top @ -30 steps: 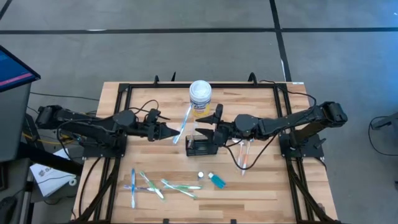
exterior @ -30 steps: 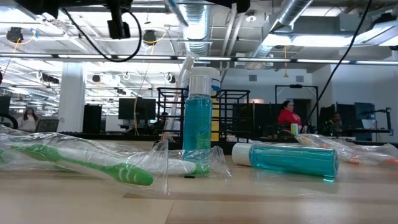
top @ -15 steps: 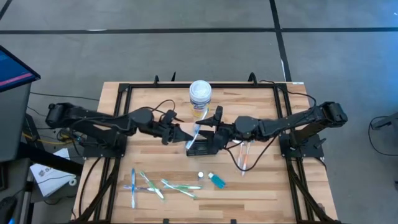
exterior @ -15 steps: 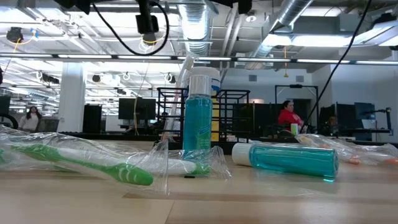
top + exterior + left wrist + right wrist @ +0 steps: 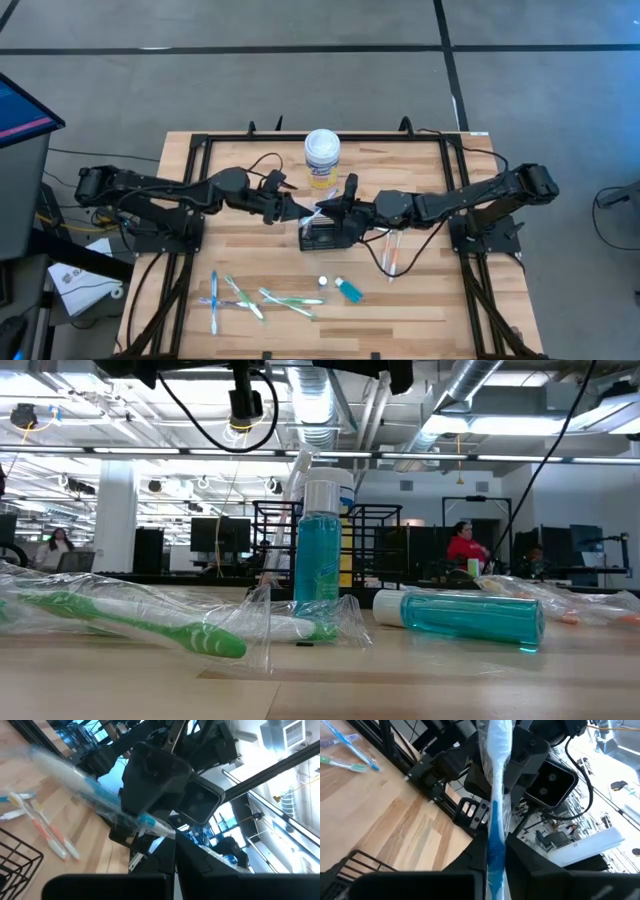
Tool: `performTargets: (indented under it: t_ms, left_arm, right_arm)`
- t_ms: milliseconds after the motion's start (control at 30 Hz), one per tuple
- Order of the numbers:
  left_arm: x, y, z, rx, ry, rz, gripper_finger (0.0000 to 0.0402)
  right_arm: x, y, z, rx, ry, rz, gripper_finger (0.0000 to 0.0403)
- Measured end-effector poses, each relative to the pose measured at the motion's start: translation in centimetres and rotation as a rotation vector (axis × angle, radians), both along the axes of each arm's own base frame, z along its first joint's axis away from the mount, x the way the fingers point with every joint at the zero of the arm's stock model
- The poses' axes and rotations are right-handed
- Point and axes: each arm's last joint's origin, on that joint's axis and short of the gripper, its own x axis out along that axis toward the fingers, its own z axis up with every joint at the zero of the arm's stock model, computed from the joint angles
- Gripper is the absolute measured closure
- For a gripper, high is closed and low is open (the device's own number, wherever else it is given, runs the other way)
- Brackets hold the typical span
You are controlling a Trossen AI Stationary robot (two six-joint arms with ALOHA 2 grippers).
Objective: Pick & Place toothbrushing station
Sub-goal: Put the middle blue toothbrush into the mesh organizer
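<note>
High view: toothbrushing station (image 5: 322, 237), a small black wire-mesh caddy with low walls, sits near table (image 5: 420, 300) centre, just in front of the white-lidded canister (image 5: 322, 152). Left gripper (image 5: 303, 211) reaches in from the left, its tip over the caddy's left rear corner, with a wrapped toothbrush (image 5: 309, 218) at its tip. Right gripper (image 5: 340, 211) comes in from the right, over the caddy's right side. The two tips nearly meet above the caddy. Front of table: loose wrapped toothbrushes (image 5: 262, 299) and a small blue bottle (image 5: 349, 290), well apart from the caddy. Bare wood lies left of it, wrapped toothbrushes right of it.

Low view: caddy appears only as a dark wire frame (image 5: 300, 535) behind an upright blue bottle (image 5: 317, 545); a green toothbrush (image 5: 130, 622) and a lying bottle (image 5: 465, 616) fill the foreground. A person (image 5: 462, 547) sits far behind.

Left wrist view: fingers closed on the blue wrapped toothbrush (image 5: 100, 802); one caddy corner (image 5: 17, 857) at the edge.

Right wrist view: fingers pressed around a blue wrapped toothbrush (image 5: 496, 795); caddy rim (image 5: 360, 860) below.
</note>
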Motion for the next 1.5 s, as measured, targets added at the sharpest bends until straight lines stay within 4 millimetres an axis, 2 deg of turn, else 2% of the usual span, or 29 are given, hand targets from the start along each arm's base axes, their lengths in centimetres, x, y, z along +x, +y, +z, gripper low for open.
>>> performTargets:
  t_ms: [300, 433, 600, 767, 1100, 1367, 1500]
  left_arm:
    - [0.0, 0.3, 0.0, 0.059, -0.016, 0.009, 0.0396]
    - [0.0, 0.7, 0.0, 0.076, -0.021, -0.023, 0.0379]
    - [-0.4, 1.2, 0.4, 0.155, -0.049, -0.020, 0.0351]
    - [-1.3, 1.2, 1.4, 0.244, -0.101, -0.007, 0.0342]
    - [-2.5, 1.1, 1.9, 0.394, -0.098, -0.004, 0.0347]
    - [-2.5, 0.8, 1.9, 0.491, -0.117, -0.015, 0.0364]
    - [-2.5, 0.8, 1.9, 0.546, -0.129, -0.013, 0.0368]
  right_arm:
    - [0.0, 0.0, -0.1, 0.043, -0.003, -0.005, 0.0373]
    - [0.0, 0.0, -0.1, 0.081, -0.002, 0.005, 0.0393]
    - [0.0, 0.0, -0.1, 0.159, 0.000, 0.057, 0.0393]
    - [-0.1, 0.0, -0.2, 0.188, 0.012, 0.065, 0.0393]
    - [-3.0, -0.4, 1.9, 0.340, -0.047, 0.089, 0.0393]
    - [-6.2, -1.4, 0.6, 0.489, -0.220, 0.135, 0.0393]
    - [-7.6, -2.3, -0.8, 0.593, -0.342, 0.169, 0.0393]
